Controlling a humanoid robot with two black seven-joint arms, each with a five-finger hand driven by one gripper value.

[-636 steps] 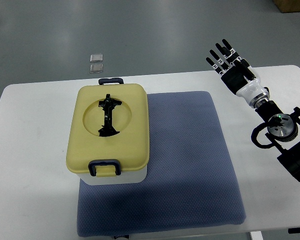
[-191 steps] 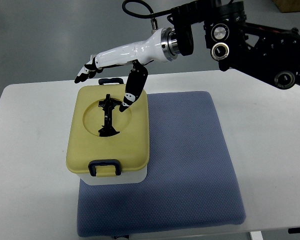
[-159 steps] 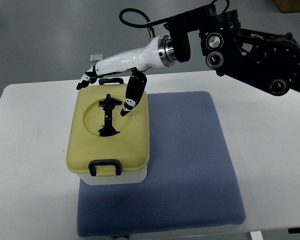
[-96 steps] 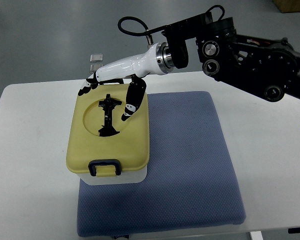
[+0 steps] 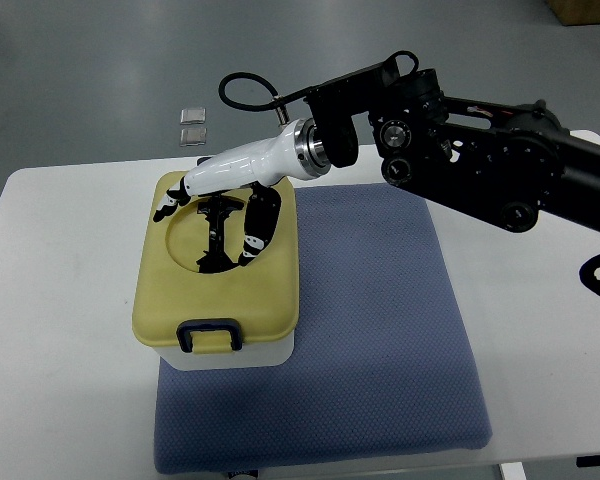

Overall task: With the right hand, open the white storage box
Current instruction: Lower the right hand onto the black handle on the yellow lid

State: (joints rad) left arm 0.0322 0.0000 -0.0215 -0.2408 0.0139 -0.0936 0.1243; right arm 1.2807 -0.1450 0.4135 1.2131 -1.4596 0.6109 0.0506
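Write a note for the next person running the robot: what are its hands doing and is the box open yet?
Right hand: fingers spread, holding nothing, over the round recess in the yellow lid near the black handle. Whether it touches is unclear.
Left hand: out of view.
White storage box: on the left part of the blue mat, on the white table; the front latch looks closed.
Done: the reach to the lid.
Left: grasp the handle, probably release the latches, lift the lid off.
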